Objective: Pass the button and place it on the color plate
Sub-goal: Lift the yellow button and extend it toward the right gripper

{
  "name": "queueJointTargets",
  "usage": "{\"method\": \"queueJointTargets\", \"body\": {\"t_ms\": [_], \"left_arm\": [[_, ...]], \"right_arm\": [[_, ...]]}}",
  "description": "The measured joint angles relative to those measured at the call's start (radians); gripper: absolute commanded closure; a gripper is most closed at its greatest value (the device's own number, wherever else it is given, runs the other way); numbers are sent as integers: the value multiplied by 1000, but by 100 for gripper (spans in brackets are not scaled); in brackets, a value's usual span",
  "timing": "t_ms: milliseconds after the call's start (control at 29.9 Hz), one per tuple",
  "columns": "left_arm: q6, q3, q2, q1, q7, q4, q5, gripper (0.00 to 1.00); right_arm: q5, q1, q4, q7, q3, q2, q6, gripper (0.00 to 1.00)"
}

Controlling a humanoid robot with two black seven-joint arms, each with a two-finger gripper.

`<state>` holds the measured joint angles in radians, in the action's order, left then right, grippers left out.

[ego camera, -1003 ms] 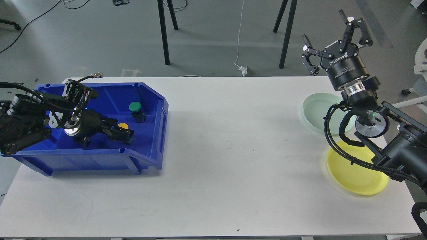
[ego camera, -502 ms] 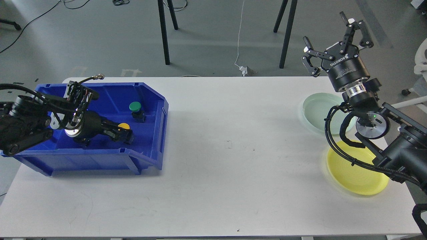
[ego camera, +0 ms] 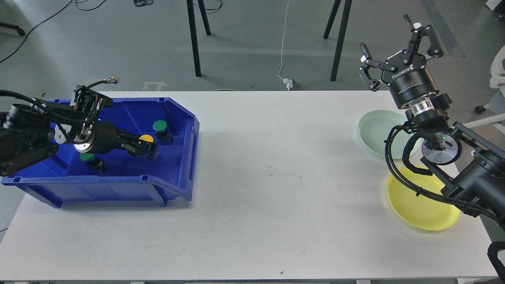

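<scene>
My left gripper [ego camera: 145, 148] is inside the blue bin [ego camera: 179, 118], shut on a yellow button [ego camera: 146, 138], and holds it a little above the bin floor. A green button [ego camera: 159, 126] on a black base stands just behind it. Another green button [ego camera: 86, 157] lies in the bin under my left wrist. My right gripper [ego camera: 398, 45] is open and empty, raised above the table's far right edge. A pale green plate [ego camera: 375, 130] and a yellow plate [ego camera: 420, 205] lie on the table below my right arm.
The white table [ego camera: 268, 177] stretches between the bin and the plates. Black stand legs [ego camera: 193, 35] and a white cable are on the floor behind the table.
My left gripper has risen a little and moved toward the back of the bin with the yellow button in it, uncovering a green button under the wrist. My right gripper has barely moved.
</scene>
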<state>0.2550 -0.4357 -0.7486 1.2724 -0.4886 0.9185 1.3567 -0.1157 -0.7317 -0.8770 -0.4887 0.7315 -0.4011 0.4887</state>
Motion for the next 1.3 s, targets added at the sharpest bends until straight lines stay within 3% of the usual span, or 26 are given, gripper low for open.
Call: {"method": "queueJointTargets", "body": {"t_ms": [201,301,401,535,702,903,1037,1304], "left_arm": [[29,253,-210,2,0,288,-188,74],[19,325,-249,-18,0,404,-301,74],[-4,379,-238,-34,0,498,-414,74],[-66,448,-119,-67,0,584,-570,74],[-151,540,105,-156,0,592,-632,74],[-173,585,305,-288,0,488,-620,74],[-174,588,362,-315,0,450,-605,74],[-177,592,370,-324,0,444,-604,74]], "right_arm": [[0,2,3,0,102,-12,0,1],[1,18,2,0,109,-18,0,1],[0,52,-17,0,137,-20,0,1],[5,110,-96,0,189,-42,0,1],[152,178,-243,0,199,-119,0,2],[487,281,-404,0,203,-122,-66,2],[602,332,-467,0,191,-98,-123,3],[696,434,-570,0,159,-93,-127,4]]}}
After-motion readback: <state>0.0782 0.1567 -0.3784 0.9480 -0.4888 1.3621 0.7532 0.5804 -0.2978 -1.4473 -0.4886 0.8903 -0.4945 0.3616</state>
